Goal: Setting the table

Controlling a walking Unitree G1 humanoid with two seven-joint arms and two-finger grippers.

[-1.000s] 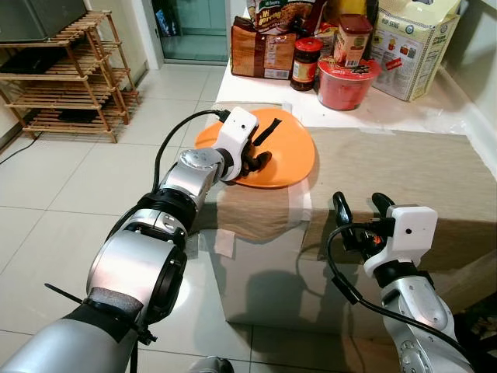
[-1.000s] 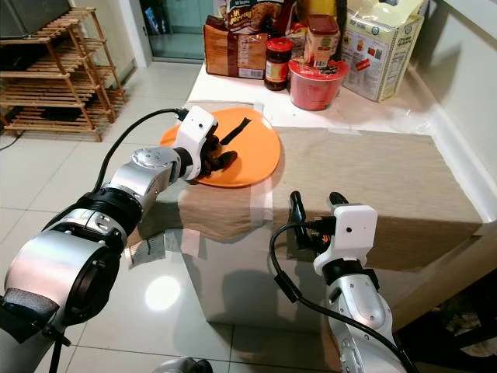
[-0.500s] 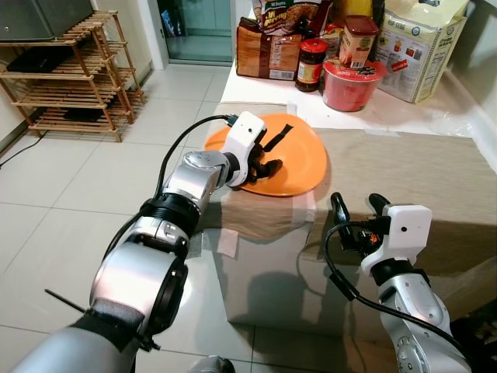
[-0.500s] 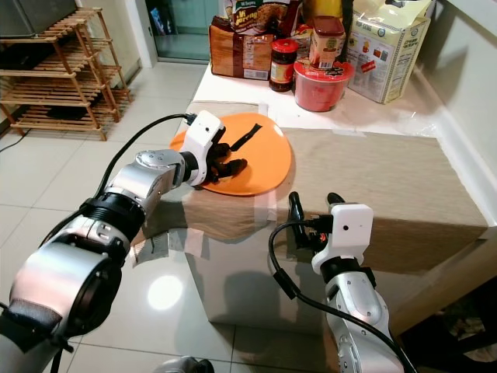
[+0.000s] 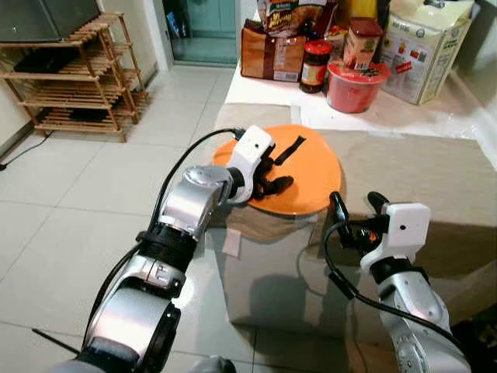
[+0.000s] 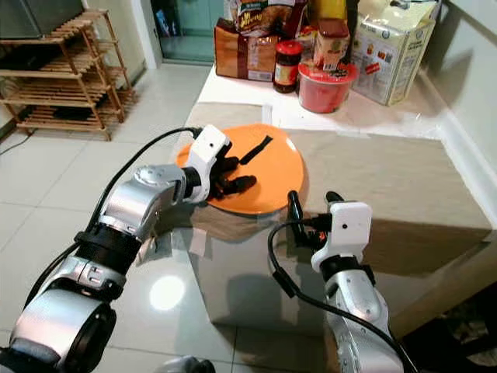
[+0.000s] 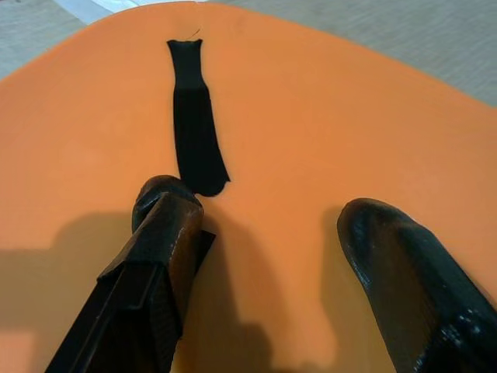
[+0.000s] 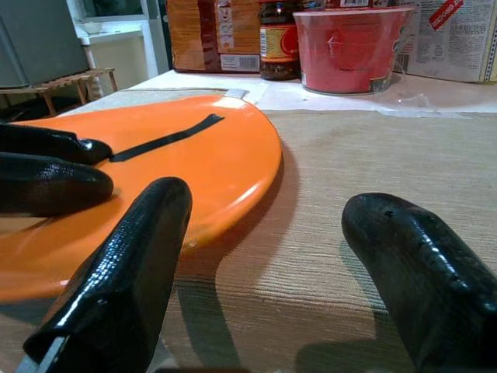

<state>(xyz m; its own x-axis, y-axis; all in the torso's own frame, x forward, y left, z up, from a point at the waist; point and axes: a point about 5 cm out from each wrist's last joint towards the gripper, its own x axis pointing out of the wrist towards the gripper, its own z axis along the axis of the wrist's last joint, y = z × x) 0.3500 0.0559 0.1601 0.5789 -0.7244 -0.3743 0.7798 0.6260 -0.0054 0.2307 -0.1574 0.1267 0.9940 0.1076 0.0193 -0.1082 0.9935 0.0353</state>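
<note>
— Left eye view first: what have we got on the surface [image 5: 419, 167]?

— An orange plate [image 5: 311, 175] lies on the beige cloth at the near left corner, its edge reaching out past the corner. The left end effector [image 5: 278, 184] lies on the plate's near part, fingers spread apart with nothing between them, tips pressed onto the orange. A black strip [image 5: 292, 148] lies on the plate just ahead of those fingers.

— And the wrist camera agrees?

— Left wrist view shows both black fingers [image 7: 159, 256] flat on the plate, gap wide, the strip's end touching one tip.

— Where's the other arm?

— The right end effector [image 5: 359, 205] hovers at the surface's near edge, just right of the plate, fingers apart and gripping nothing. Its wrist view looks across the plate's rim.

— Anything crowding the far side?

— Plenty, well apart from the plate: a red bowl [image 5: 357, 84], a dark jar with a red lid [image 5: 314, 64], a brown bag [image 5: 269, 53], a tin [image 5: 361, 43] and a white box [image 5: 423, 47], all clustered at the back. A wooden rack [image 5: 74, 81] stands on the tiled floor, off to the left.
</note>
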